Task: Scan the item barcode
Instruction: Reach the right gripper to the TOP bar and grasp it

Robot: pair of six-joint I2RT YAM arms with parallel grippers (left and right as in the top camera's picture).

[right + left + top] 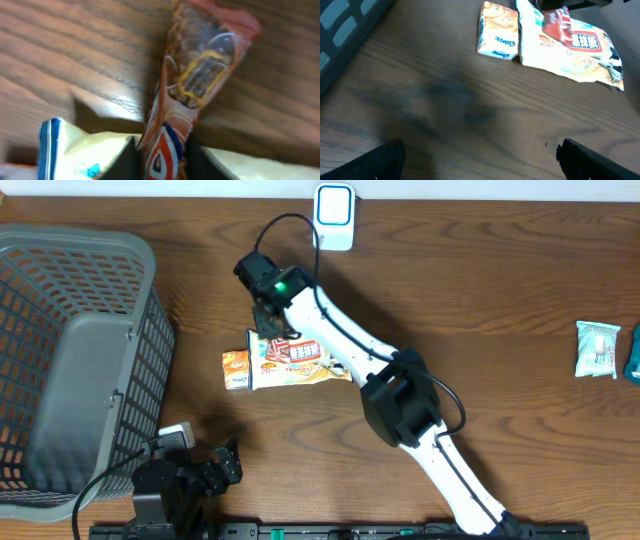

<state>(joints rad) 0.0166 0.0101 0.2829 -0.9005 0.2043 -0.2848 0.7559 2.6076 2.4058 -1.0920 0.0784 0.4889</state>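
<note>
Pinching the snack bag (200, 75) around its middle, the right gripper (160, 161) is pressing both fingers onto the wrapper. The bag is lying mid-table, just beside a tissue pack (236, 369). The left gripper (487, 160) is hovering with fingers spread wide, near the basket (60, 280).

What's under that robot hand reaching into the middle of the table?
The hand pinches a reddish-brown snack packet that lies partly over a bigger white bag on the wooden table. The hand covers the packet's near end, and no barcode shows.
</note>
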